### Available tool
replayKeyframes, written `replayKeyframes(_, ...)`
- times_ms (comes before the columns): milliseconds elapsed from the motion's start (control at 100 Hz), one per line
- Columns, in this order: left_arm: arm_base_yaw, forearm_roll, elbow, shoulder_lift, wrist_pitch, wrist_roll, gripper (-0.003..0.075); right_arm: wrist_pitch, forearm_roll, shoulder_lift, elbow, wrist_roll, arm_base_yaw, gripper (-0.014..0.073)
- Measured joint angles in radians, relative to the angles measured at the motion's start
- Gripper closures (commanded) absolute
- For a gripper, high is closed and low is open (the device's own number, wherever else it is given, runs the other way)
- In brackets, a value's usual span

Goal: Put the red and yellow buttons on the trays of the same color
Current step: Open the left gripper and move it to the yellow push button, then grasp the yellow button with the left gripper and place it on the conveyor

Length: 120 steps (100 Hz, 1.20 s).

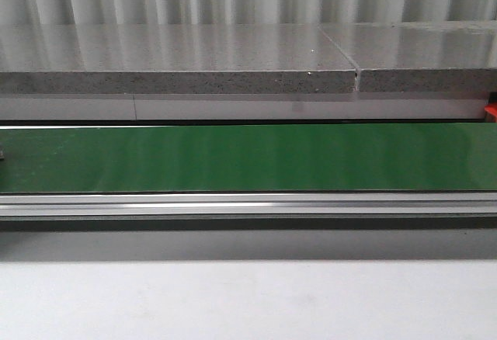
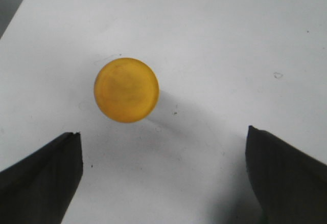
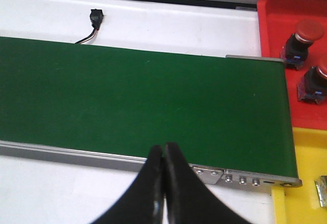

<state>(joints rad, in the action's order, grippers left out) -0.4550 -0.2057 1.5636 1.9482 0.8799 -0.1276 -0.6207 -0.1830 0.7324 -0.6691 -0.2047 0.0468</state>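
Note:
A round yellow button lies on the white table in the left wrist view. My left gripper hangs open just short of it, its dark fingers spread wide, with nothing between them. My right gripper is shut and empty over the near rail of the green belt. Past the belt's end sits a red tray holding two red buttons on dark bases. A yellow tray adjoins it. Neither gripper shows in the front view.
The green conveyor belt runs across the table, edged by a metal rail. A grey stone slab lies behind it. A black plug on a cable lies beyond the belt. A small metallic piece sits on the yellow tray.

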Motion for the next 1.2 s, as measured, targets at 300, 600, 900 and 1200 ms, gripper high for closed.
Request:
replayKeyframes(300,-0.004,0.0,0.126,0.139,-0.011,0.006,0.0093,0.0,0.0,0.0,0.0,0.0,0.0,0.0662)
replayKeyframes(600,-0.004,0.02,0.143,0.212,-0.021,0.024,0.0167,-0.002,0.0,0.0,0.0,0.0,0.0,0.0662)
replayKeyframes(900,-0.006,0.034,0.144,0.225,-0.027,0.031,0.0592,-0.002,0.0,0.0,0.0,0.0,0.0,0.0662)
replayKeyframes(1200,-0.006,0.036,0.144,0.145,-0.021,0.035,0.0722,-0.002,0.0,0.0,0.0,0.0,0.0,0.0662)
